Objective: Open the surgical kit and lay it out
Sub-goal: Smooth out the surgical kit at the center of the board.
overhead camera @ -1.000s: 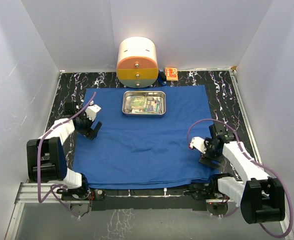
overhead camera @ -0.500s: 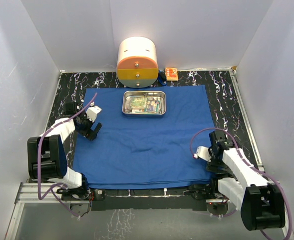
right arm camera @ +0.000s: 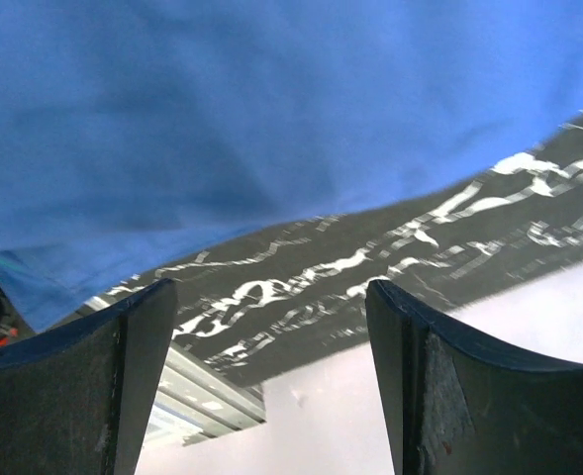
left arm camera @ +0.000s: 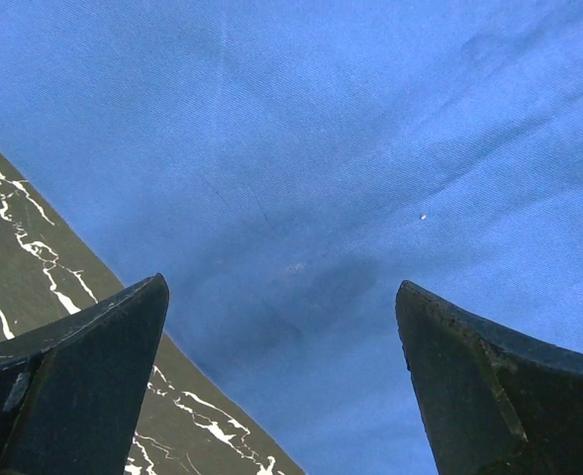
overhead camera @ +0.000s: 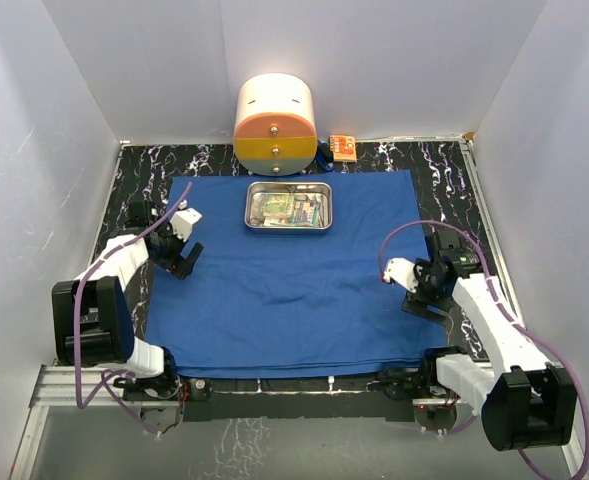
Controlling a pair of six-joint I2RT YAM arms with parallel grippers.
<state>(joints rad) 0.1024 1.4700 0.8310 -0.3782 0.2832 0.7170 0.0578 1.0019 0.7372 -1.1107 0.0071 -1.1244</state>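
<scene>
The surgical kit's royal-blue cloth (overhead camera: 284, 280) lies spread flat over the table. Its shiny steel tray (overhead camera: 288, 188) sits on the cloth's far middle, with packets and small instruments (overhead camera: 292, 208) still inside. My left gripper (overhead camera: 180, 260) hovers open over the cloth's left edge. In the left wrist view the open left gripper (left arm camera: 281, 287) has only cloth (left arm camera: 370, 148) and black marbled table (left arm camera: 34, 267) between its fingers. My right gripper (overhead camera: 426, 298) is at the cloth's right edge, open and empty. The right wrist view shows the right gripper (right arm camera: 271, 287) over the cloth's edge (right arm camera: 222, 129) and table.
A round cream-and-orange drawer container (overhead camera: 274, 125) stands at the back wall, with a small orange box (overhead camera: 343, 148) to its right. White walls enclose the table on three sides. Bare marbled table (overhead camera: 449, 190) borders the cloth on the right.
The right arm dipped toward the near edge, then swung back farther up along the cloth's right edge. The left arm shifted only slightly. Both grippers stayed open.
</scene>
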